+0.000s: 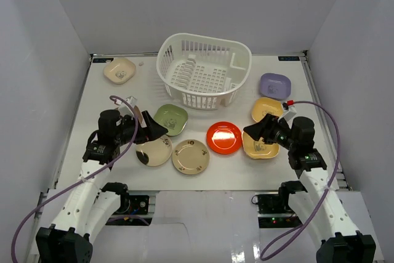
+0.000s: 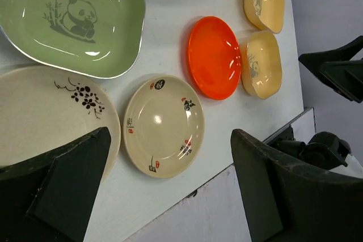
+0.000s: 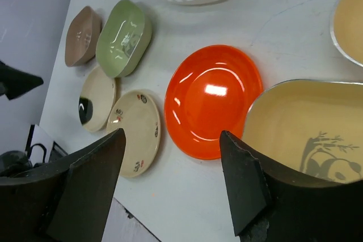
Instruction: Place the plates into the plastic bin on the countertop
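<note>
Currently left end effector (image 2: pixel 170 134) open, right end effector (image 3: pixel 172 135) open, plates (image 1: pixel 223 137) outside bin (image 1: pixel 206 100)

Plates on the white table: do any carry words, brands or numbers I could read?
No text can be read.
Round cream plastic plate: small black and red marks around the inside, perhaps characters, too small to read.
Rounded-square green plastic dish: panda picture only, no words.
Dark sticker, far right corner: too small to read.
</note>
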Controlling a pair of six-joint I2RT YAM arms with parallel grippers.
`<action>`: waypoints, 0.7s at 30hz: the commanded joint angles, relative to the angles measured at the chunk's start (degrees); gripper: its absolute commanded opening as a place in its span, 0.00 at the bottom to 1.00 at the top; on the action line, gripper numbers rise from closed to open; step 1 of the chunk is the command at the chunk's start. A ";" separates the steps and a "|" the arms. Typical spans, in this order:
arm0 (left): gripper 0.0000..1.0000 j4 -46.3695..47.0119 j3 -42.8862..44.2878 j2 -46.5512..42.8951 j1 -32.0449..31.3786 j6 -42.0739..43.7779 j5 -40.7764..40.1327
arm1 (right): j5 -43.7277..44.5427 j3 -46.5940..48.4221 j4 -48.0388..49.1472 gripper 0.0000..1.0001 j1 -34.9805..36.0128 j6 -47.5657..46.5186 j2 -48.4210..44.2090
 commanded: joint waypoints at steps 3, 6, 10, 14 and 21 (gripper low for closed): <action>0.96 -3.39 5.74 5.53 0.14 1.47 -5.66 | 5.73 0.53 4.11 0.73 10.95 0.57 1.93; 0.87 -4.99 7.86 9.49 0.22 0.78 -12.25 | 11.26 0.79 6.83 0.73 19.29 0.84 4.83; 0.81 -4.12 9.17 14.32 0.14 -2.12 -21.12 | 19.01 2.72 8.33 0.70 29.07 -0.13 9.49; 0.78 -0.52 10.49 21.09 -0.30 -3.44 -25.44 | 24.55 4.92 8.33 0.68 37.07 -2.14 11.87; 0.67 1.95 15.41 32.96 -4.96 -4.33 -35.19 | 27.72 3.70 10.26 0.61 42.45 -2.50 12.75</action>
